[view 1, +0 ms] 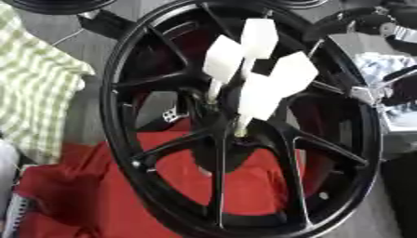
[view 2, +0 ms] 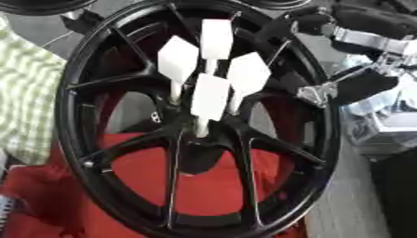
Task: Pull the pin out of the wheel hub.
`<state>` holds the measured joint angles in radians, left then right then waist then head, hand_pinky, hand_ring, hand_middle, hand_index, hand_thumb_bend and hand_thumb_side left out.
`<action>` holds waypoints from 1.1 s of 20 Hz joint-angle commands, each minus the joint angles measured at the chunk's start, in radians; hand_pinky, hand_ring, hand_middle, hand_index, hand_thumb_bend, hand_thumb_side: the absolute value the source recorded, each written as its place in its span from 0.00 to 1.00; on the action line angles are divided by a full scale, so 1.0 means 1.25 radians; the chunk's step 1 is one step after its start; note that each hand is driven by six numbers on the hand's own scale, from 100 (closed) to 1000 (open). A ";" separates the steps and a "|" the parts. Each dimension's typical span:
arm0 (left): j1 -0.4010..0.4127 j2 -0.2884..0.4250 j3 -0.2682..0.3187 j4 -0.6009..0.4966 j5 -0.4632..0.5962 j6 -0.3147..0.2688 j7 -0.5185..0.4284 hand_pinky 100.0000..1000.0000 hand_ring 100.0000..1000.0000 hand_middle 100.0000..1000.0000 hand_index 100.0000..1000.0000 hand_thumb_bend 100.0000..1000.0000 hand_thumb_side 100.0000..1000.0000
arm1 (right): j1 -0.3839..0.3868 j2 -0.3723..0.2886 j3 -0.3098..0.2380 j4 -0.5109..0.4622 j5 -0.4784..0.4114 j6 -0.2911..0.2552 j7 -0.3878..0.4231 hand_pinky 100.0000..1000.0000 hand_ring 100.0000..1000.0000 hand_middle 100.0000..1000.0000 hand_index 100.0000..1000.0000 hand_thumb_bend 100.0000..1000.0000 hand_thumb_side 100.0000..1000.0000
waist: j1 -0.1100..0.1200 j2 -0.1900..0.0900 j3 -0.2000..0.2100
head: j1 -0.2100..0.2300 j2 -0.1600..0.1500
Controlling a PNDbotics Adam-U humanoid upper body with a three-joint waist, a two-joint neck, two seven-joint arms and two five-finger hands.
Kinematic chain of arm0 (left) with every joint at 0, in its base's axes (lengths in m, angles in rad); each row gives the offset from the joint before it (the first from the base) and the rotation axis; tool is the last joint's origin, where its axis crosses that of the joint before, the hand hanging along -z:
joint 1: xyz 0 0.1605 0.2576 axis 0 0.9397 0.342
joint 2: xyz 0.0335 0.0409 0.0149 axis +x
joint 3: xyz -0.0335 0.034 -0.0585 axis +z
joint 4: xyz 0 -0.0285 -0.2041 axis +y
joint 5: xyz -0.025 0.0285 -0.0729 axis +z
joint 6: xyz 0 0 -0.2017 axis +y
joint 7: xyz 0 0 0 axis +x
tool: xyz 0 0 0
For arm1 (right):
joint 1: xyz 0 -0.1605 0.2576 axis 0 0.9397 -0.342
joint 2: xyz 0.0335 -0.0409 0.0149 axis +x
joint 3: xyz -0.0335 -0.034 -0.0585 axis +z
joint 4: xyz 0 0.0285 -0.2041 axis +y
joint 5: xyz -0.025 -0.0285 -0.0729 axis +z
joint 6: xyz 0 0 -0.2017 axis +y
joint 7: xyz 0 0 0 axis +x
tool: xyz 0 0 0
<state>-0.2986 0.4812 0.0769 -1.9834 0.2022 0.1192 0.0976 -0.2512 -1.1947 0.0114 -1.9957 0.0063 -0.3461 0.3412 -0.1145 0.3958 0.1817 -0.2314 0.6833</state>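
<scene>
A black wheel [view 1: 244, 116] with thin spokes fills the middle of the scene, lying over a red cloth [view 1: 73, 190] at the near left. Four white pins [view 2: 213, 65] with broad flat heads stand in the hub at its centre, close together. A green checked cloth [view 1: 32, 83] lies at the far left. The right hand [view 2: 358, 83] shows at the right, just beside the rim; it looks curled, but I cannot tell whether its fingers grip anything.
</scene>
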 commanded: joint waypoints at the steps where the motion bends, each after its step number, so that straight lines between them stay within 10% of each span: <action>1: -0.008 0.013 0.002 -0.013 0.004 0.000 -0.002 0.51 0.65 0.56 0.71 0.00 0.73 | -0.008 -0.023 -0.005 -0.003 0.003 -0.001 0.007 0.94 0.94 0.85 0.93 0.00 0.12 | 0.001 -0.013 0.002 | -0.005 -0.011; 22: -0.013 0.011 0.001 -0.013 0.001 0.005 -0.004 0.51 0.65 0.56 0.71 0.00 0.74 | -0.018 -0.002 0.009 -0.003 0.040 0.019 0.002 0.93 0.94 0.83 0.92 0.00 0.12 | -0.014 -0.002 0.011 | -0.009 -0.015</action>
<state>-0.3064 0.4812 0.0768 -1.9834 0.2029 0.1239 0.0933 -0.2637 -1.1768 0.0317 -1.9957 0.0480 -0.3243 0.3435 -0.1382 0.4088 0.1940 -0.2391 0.6755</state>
